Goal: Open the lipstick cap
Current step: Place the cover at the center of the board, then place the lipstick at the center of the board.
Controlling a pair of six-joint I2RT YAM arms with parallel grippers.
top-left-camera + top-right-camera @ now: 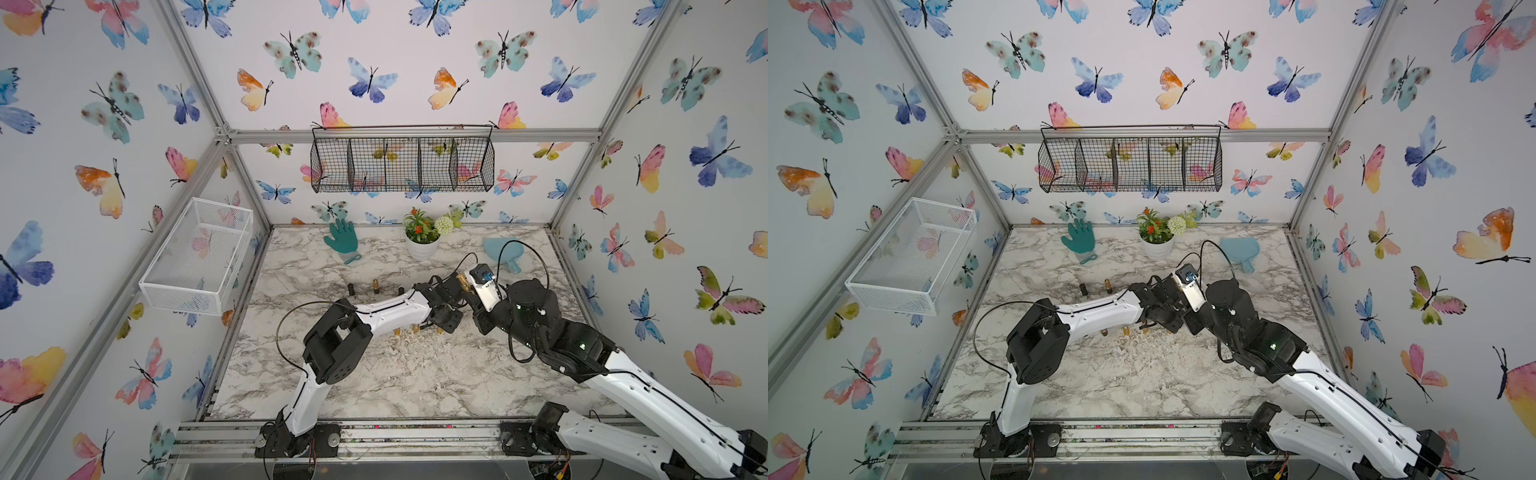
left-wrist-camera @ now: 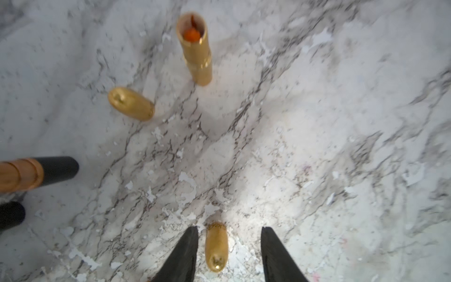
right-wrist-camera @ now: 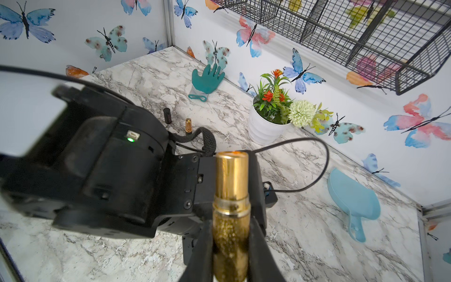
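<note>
My right gripper (image 3: pixel 230 223) is shut on the glittery gold base of a lipstick (image 3: pixel 230 195), held above the table with its bare gold tube pointing up and no cap on it; in a top view the lipstick (image 1: pixel 462 281) shows beside the left wrist. In the left wrist view my left gripper (image 2: pixel 230 229) is open just above the marble. A gold cap (image 2: pixel 216 246) stands on the table between its fingers (image 2: pixel 185 254), nearer one finger and apart from the far one.
Beyond the left gripper stand an uncapped gold lipstick (image 2: pixel 196 48), another gold cap (image 2: pixel 130 103), a black-and-gold lipstick (image 2: pixel 36 173) and a black cap (image 2: pixel 11 214). A green glove (image 1: pixel 341 241), plant pot (image 1: pixel 422 249) and blue scoop (image 1: pixel 505 253) line the back. Wire baskets (image 1: pixel 195 257) hang on the walls.
</note>
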